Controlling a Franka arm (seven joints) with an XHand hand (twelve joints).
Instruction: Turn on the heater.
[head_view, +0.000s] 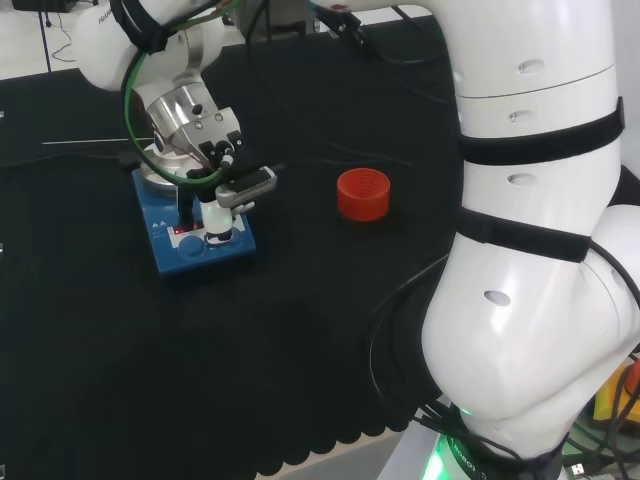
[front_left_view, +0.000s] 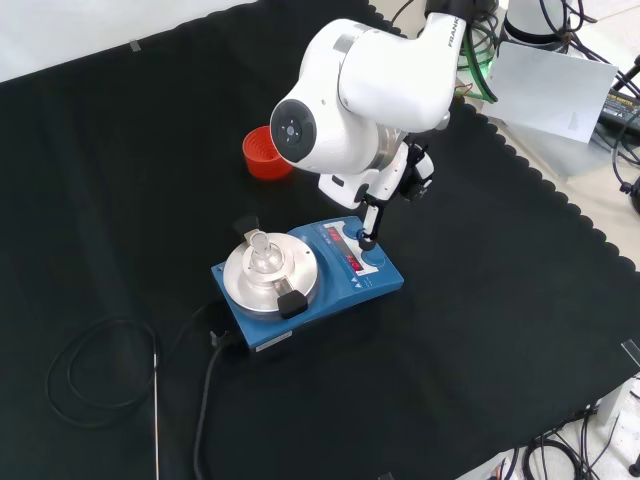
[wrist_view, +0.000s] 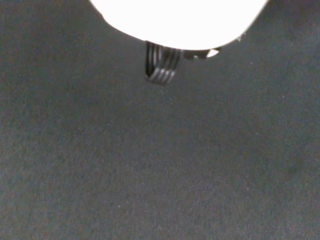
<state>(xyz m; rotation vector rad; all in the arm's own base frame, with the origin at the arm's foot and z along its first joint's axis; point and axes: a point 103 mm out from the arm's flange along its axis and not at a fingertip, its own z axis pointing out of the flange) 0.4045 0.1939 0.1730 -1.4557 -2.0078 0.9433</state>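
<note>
The heater (front_left_view: 352, 290) is a blue box with a round silver plate (front_left_view: 248, 285) and a front panel where red marks glow (front_left_view: 352, 262). In the head view the heater (head_view: 170, 258) lies at the left of the cloth. The hand (head_view: 226, 182) hangs right over its panel, and a straight finger (head_view: 215, 215) reaches down onto a round knob there. In the front view the hand (front_left_view: 405, 172) comes out from under the big white link, and a thin dark finger (front_left_view: 368, 228) touches the panel. A blurred white part of the hand (wrist_view: 180, 20) shows in the wrist view.
A small clear vessel (front_left_view: 259, 252) stands on the plate between two black clips. A red ribbed cup stands on the cloth to the right of the heater in the head view. A black cable (front_left_view: 90, 365) and a thin rod (front_left_view: 156, 410) lie beside the heater.
</note>
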